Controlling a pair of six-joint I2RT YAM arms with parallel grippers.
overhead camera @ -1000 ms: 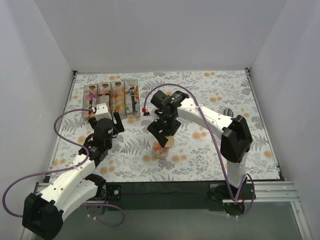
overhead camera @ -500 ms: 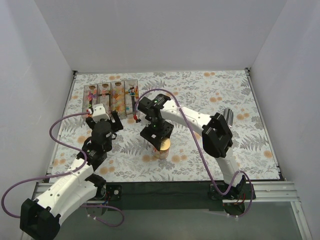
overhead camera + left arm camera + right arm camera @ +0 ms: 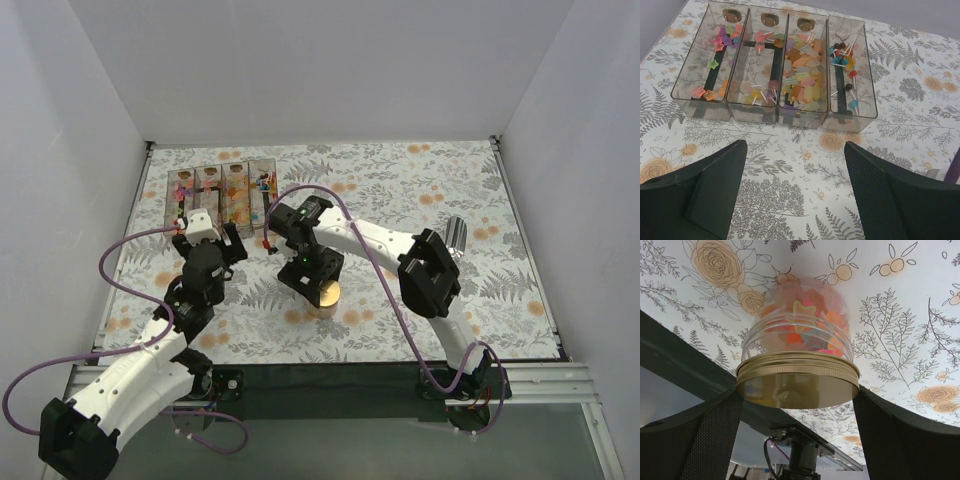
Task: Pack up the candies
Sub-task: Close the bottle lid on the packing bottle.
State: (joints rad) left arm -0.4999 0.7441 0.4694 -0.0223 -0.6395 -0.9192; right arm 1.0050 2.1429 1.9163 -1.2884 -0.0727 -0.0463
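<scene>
A small clear jar holding orange, red and pink candies stands on the flowered tablecloth at centre front, also seen in the top view. A gold lid sits on its mouth. My right gripper is shut on the lid, one finger against each side, reaching down from above. My left gripper is open and empty, well above the cloth just in front of the bins. Four clear bins in a row hold more candies.
The bins stand at the back left. A slotted metal spatula lies right of the right arm. White walls close the table's left, back and right. A dark strip runs along the front edge.
My right gripper has moved left and down with the gold lid and turned, and now sits on top of the jar. My left arm has risen slightly.
</scene>
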